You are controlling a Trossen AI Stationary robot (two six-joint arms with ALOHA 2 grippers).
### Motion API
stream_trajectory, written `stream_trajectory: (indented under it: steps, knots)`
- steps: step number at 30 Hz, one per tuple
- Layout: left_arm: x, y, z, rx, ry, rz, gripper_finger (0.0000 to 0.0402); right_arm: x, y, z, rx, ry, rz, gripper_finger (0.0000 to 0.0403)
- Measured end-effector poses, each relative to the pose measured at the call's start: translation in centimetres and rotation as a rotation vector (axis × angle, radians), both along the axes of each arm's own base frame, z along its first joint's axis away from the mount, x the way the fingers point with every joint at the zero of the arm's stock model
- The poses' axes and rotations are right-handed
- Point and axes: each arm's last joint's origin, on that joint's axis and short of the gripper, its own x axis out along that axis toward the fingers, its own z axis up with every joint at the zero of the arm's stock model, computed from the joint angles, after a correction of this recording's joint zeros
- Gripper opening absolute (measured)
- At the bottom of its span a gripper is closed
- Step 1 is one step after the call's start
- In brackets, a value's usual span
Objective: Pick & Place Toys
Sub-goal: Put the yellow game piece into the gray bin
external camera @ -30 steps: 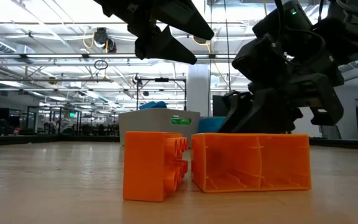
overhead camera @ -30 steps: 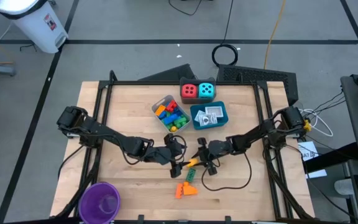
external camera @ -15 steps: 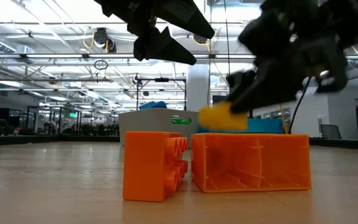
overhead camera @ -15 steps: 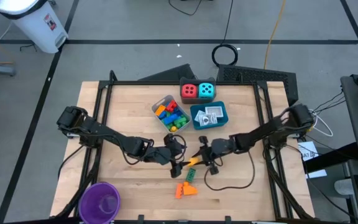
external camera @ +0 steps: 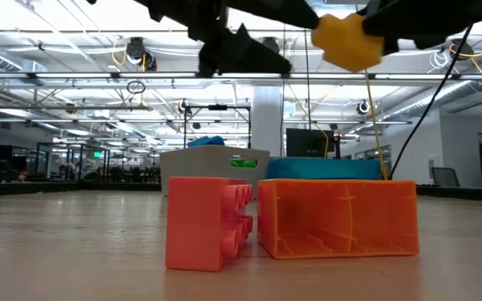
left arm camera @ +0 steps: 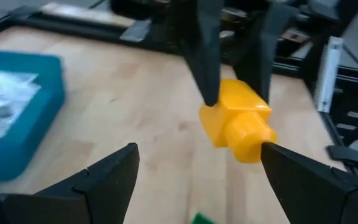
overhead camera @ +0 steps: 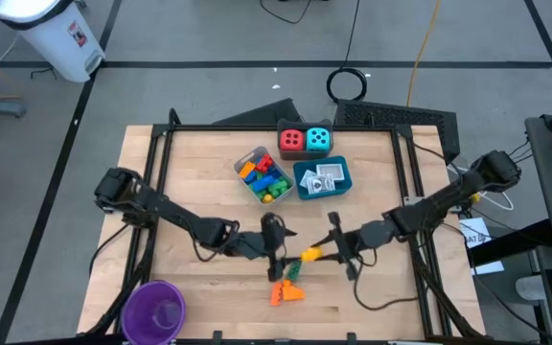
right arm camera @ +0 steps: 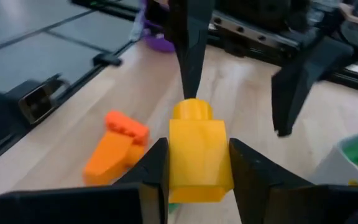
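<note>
A yellow brick [overhead camera: 309, 255] hangs above the table's near middle, and my right gripper [overhead camera: 320, 254] is shut on it. It also shows in the low view as the yellow brick [external camera: 347, 39], high over the table. My left gripper [overhead camera: 283, 247] faces it from the table's left, open; the brick [left arm camera: 234, 121] sits just ahead of its fingertips. Two orange bricks [overhead camera: 286, 291] and a green brick [overhead camera: 295, 271] lie on the table below. The red die [overhead camera: 291, 140] and cyan die [overhead camera: 319, 140] stand at the far edge. My right gripper pinches the yellow brick's two opposite side faces [right arm camera: 174, 163] between its two fingers. The fingers [right arm camera: 253, 171] come nearly level from the table's right. The brick is lifted clear of the table, its round stud end [right arm camera: 192, 109] pointing away toward my left gripper.
A clear tray [overhead camera: 262, 178] of coloured bricks and a blue tray [overhead camera: 344, 177] with white packets stand beyond the grippers. A purple cup [overhead camera: 153, 309] stands at the near left corner. Bare wood lies to the left and right of the arms.
My right gripper has gone up and slightly toward the table's right with the yellow brick. The brick has come off the table by the green brick and now hangs well clear above the orange bricks.
</note>
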Motion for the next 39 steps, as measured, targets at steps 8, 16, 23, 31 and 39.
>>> stream_trajectory:
  steps: [8, 16, 23, 31, 39]
  knots:
    - [0.8, -0.6, -1.1, 0.114, -0.045, -0.084, 0.0344, -0.1, 0.3, -0.4, -0.039, 0.022, 0.009, 0.0092]
    - [1.1, -0.7, -0.3, 0.099, -0.117, -0.126, 0.0344, 0.2, 0.3, 0.4, -0.003, -0.05, -0.022, 0.0091]
    - [1.1, -0.5, -0.3, 0.096, -0.113, -0.09, 0.0344, 0.2, 0.3, 0.7, 0.015, -0.08, -0.02, 0.0091]
    - [1.2, -0.4, -0.3, 0.093, -0.122, -0.086, 0.0308, 0.4, 0.4, 0.4, 0.011, -0.069, -0.017, 0.0091]
    - [1.4, 0.3, -0.3, 0.044, -0.118, -0.065, 0.0138, 0.4, 0.3, 0.2, 0.011, -0.062, -0.043, 0.0101]
